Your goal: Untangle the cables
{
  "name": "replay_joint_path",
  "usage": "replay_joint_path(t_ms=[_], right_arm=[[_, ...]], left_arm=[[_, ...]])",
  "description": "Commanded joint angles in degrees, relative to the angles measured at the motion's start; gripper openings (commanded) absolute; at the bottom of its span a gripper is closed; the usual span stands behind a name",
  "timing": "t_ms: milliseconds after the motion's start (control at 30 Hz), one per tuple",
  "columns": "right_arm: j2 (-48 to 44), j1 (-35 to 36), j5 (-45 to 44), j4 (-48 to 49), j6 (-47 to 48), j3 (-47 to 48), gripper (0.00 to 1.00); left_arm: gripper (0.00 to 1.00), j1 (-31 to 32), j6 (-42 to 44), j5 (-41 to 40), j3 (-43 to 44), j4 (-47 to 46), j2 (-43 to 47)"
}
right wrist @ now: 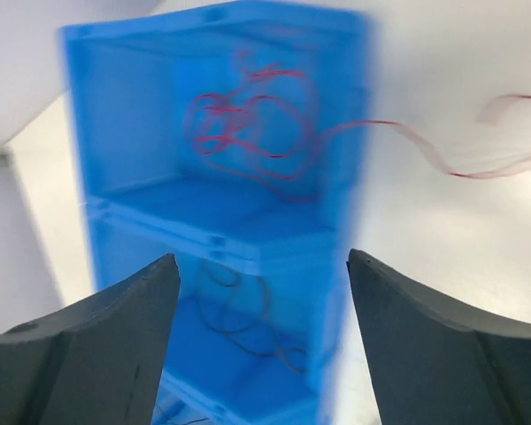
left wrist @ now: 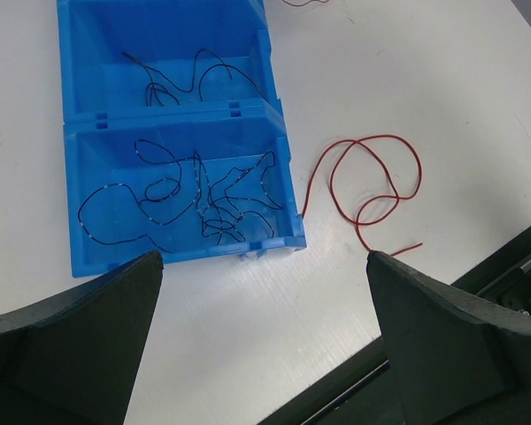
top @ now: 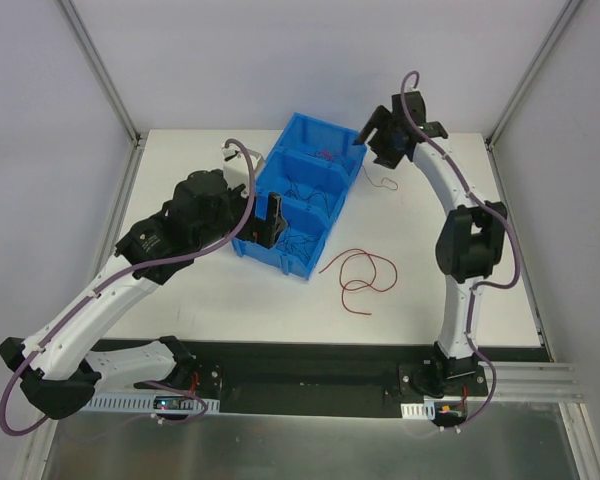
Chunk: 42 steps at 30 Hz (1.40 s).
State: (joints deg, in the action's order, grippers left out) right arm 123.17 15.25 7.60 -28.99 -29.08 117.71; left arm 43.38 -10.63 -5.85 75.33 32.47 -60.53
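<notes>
- The table (top: 180,300) carries a blue bin (top: 276,160) of three compartments, set at an angle between the two arms.
- The left gripper (left wrist: 261,261) is held over the near end of the bin. Its jaws are spread wide and nothing is between them.
- The right gripper (right wrist: 263,257) is held above the far end of the bin. Its jaws are seen well apart and empty, though that view is blurred.
- The cables are found in four places:
  - A red tangle (right wrist: 248,124) lies in the far compartment, with one strand (right wrist: 442,164) trailing over the wall onto the table.
  - A few black strands (left wrist: 173,80) lie in the middle compartment.
  - A denser black bunch (left wrist: 203,190) lies in the near compartment.
  - A long red strand (left wrist: 380,136) lies looped on the table just beside the bin's near corner.
- The step in hand is judged to be the drawing of a red strand out of the far compartment's tangle. Red is gathered at the far end and black in the other two compartments, and neither gripper is loaded.
- The next move is likely to be the right gripper taking hold of the red strand that trails from the far compartment onto the table.
- Open jaws must be lowered squarely over one hair-thin wire and closed fully, because so thin and springy a strand may slip out.
</notes>
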Motion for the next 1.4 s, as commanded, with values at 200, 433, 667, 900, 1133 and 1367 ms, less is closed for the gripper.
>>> replay_joint_path(t_ms=[200,433,667,900,1133,1367], right_arm=[[0.0,-5.2,-19.1,-20.8,5.8,-1.8,0.75],[-1.6,-7.1,-11.8,-7.8,-13.1,-14.2,0.68],[1.4,-7.8,-8.7,1.1,-25.0,-18.7,0.66],[3.0,-9.5,-6.4,7.7,-31.0,-21.5,0.67],[9.0,-10.7,-7.2,9.1,-31.0,-16.3,0.44],[7.5,-9.5,-6.5,13.9,-18.1,-12.2,0.00]], left_arm=[[0.99,-0.7,-0.5,3.0,2.6,-0.5,-0.6],[0.99,-0.7,-1.6,3.4,2.2,-0.1,0.2],[0.99,-0.7,-1.4,3.2,2.5,0.6,0.4],[0.99,-0.7,-1.2,2.2,2.4,1.3,0.9],[0.99,-0.7,-1.1,2.6,3.1,1.4,0.0],[0.99,-0.7,-1.6,2.9,3.4,1.6,0.0]])
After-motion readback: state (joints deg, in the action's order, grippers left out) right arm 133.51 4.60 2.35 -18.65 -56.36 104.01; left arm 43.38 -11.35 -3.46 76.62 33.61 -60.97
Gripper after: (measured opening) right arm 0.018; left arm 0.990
